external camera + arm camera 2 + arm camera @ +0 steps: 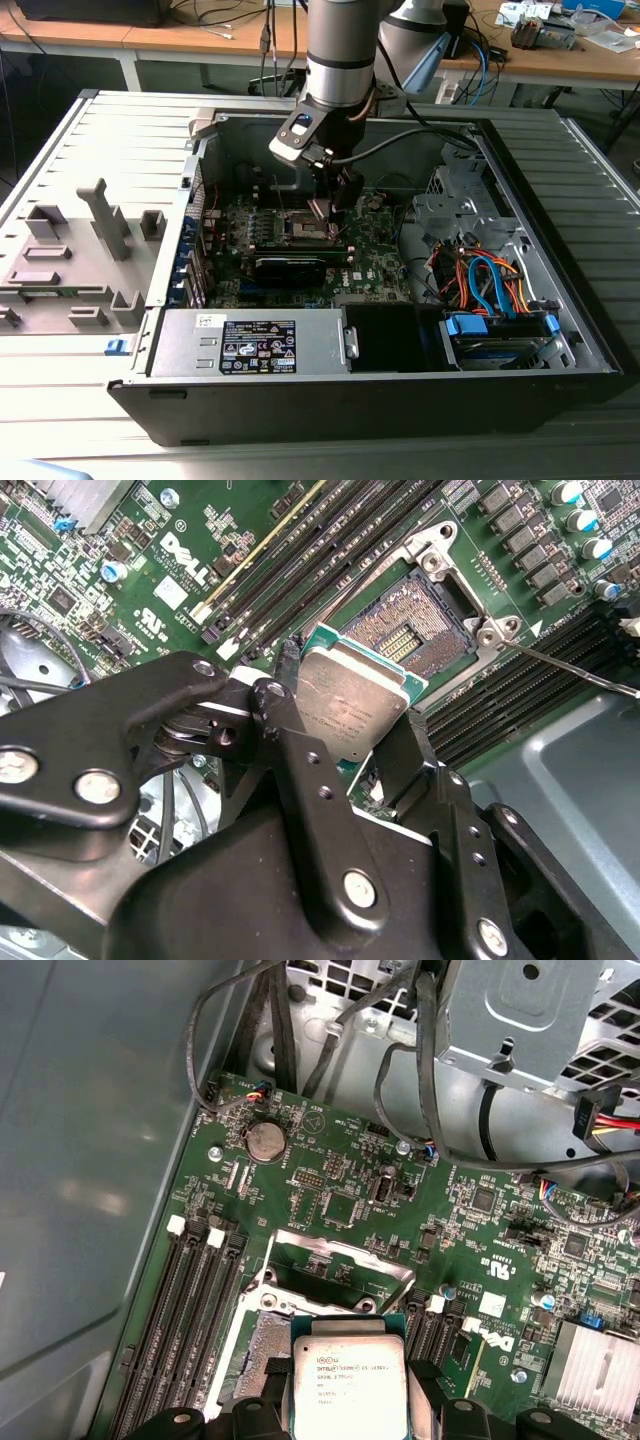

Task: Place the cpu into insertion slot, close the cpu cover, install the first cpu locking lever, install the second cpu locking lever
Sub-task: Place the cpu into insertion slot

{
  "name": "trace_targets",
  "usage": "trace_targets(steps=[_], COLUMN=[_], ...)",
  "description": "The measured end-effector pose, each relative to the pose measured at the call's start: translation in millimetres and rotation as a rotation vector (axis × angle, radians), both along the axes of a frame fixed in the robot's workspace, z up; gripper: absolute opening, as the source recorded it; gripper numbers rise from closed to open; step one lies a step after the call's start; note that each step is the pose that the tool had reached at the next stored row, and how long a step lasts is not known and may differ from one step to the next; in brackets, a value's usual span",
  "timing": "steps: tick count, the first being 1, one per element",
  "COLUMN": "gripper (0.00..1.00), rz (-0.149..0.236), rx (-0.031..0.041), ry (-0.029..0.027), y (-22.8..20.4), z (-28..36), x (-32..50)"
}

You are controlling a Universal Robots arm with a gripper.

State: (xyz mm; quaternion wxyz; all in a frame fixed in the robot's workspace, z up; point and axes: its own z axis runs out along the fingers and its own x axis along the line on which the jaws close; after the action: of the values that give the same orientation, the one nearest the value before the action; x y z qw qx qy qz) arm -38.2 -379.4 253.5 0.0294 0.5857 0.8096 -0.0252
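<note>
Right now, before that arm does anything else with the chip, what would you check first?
1. Grip: the gripper is shut on the cpu, holding it by two opposite edges. Ok.
2. Insertion slot: the part in view is bare, with nothing lying in it. Ok.
3. Cpu cover: swung up, clear of the slot. Ok.
4. Cpu seated: it hangs over one side of the slot and is not in it. Not ok.
5. Cpu squared with the slot: cannot tell.

Dull silvery metal cpu (350,705), glossy green motherboard (450,1220), shiny metal-rimmed insertion slot (430,630), smooth grey case wall (90,1160)
</note>
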Motion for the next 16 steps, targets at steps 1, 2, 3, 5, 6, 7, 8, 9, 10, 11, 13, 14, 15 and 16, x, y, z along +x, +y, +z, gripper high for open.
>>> trace_targets(steps=[1,2,3,5,6,7,8,9,10,11,13,14,15,16], gripper=[0.55,0.55,0.55,0.55,0.55,0.55,0.55,0.55,0.55,0.55,0.55,0.55,0.55,0.55], rz=[0.0,-0.001,-0.001,-0.002,-0.003,-0.004,-0.004,-0.006,-0.007,-0.009,-0.022,-0.027,-0.031,-0.036], rx=[0.0,0.0,0.0,-0.0001,-0.0002,-0.0001,-0.0001,-0.0002,-0.0001,-0.0001,-0.0002,-0.0002,-0.0002,-0.0002], ry=[0.0,0.0,0.0,0.0,0.0,0.0,0.0,0.0,0.0,0.0,0.0,0.0,0.0,0.0], y=[0.0,0.0,0.0,0.0,0.0,0.0,0.0,0.0,0.0,0.0,0.0,0.0,0.0,0.0], z=[-0.1,-0.1,-0.2,-0.3,-0.4,-0.5,-0.5,-0.6,-0.6,-0.7,-0.7,-0.8,-0.9,-0.9], x=[0.0,0.0,0.0,0.0,0.0,0.0,0.0,0.0,0.0,0.0,0.0,0.0,0.0,0.0])
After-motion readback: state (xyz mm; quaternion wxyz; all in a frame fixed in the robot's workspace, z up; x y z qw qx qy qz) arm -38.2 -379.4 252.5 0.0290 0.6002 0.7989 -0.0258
